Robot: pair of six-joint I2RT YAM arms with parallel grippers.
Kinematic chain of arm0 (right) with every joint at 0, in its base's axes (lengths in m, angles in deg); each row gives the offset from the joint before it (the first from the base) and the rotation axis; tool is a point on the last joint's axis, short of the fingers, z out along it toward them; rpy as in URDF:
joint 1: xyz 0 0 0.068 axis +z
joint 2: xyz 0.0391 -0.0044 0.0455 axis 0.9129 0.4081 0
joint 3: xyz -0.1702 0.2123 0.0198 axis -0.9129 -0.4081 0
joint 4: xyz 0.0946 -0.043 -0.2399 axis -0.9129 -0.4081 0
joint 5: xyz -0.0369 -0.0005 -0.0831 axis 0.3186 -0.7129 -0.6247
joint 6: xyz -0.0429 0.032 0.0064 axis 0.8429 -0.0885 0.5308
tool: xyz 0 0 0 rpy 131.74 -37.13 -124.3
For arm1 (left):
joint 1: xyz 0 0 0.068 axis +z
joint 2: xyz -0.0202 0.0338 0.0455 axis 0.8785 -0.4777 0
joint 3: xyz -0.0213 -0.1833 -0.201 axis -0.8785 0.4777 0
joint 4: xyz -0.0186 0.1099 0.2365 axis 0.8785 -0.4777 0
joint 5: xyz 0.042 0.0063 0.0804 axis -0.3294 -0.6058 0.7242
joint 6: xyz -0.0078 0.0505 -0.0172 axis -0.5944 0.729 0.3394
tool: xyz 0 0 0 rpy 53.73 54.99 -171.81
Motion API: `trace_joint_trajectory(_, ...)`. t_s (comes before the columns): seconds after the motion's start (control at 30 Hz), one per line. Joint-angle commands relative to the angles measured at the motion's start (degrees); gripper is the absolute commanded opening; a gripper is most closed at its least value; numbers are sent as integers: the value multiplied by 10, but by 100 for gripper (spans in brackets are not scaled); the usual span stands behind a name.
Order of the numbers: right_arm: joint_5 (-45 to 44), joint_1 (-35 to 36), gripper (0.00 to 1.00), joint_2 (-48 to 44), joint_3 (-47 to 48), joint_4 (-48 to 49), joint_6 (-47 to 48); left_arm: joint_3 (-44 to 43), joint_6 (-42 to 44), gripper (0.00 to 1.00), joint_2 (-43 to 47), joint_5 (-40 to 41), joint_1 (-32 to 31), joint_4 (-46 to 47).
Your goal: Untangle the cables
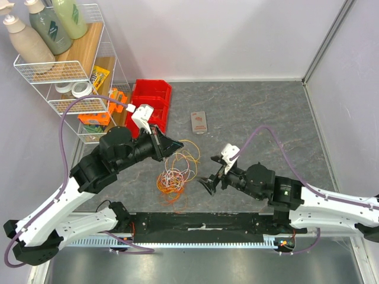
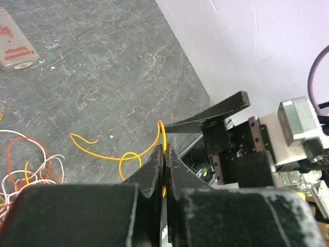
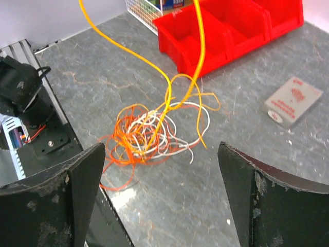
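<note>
- Cables (image 1: 173,177) lay in a loose tangle of orange, white and red loops on the grey table (image 1: 266,112), near its front edge and between the two grippers.
- One yellow-orange cable (image 2: 162,135) rose out of the tangle, clear of the table, up to the left gripper (image 1: 173,144).
- The left gripper was clamped on that yellow-orange cable. In the left wrist view its fingers (image 2: 153,172) were pressed together with the strand pinched between them.
- The right gripper (image 1: 207,184) stood well above the table, just beside the tangle on its right. Its fingers (image 3: 85,175) were spread wide and held nothing.
- In the right wrist view the tangle (image 3: 146,136) lay ahead of the gap between those fingers.
- A red bin (image 1: 151,103) sat behind the tangle, next to a white wire rack (image 1: 71,74).
- A sponge packet (image 1: 199,122) lay flat on the table, right of the bin.
</note>
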Motion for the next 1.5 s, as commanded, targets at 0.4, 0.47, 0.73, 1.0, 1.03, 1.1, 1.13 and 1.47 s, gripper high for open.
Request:
trace_joint_trajectory(0.4, -27, -7, 56, 80, -54, 317, 23, -27, -46, 2, 29, 16, 3, 2)
trace_joint_trajectory(0.47, -9, -7, 66, 88, -51, 317, 26, -26, -46, 2, 30, 17, 3, 7)
trace_joint_trajectory(0.73, -38, -12, 64, 100, -62, 353, 19, -32, -47, 2, 29, 8, 3, 13)
trace_joint_trajectory(1.0, 1, -44, 54, 92, -69, 379, 4, -30, -50, 2, 36, 9, 3, 15)
trace_joint_trajectory(1.03, 7, -45, 56, 92, -69, 376, 5, -31, -50, 2, 36, 9, 3, 15)
trace_joint_trajectory(1.1, 15, -45, 56, 97, -69, 375, 6, -31, -50, 2, 35, 7, 3, 18)
trace_joint_trajectory(1.13, 18, -46, 56, 100, -69, 374, 4, -32, -49, 2, 34, 6, 3, 19)
trace_joint_trajectory(1.47, 64, -49, 48, 148, -57, 389, -3, -35, -46, 2, 32, 2, 3, 20)
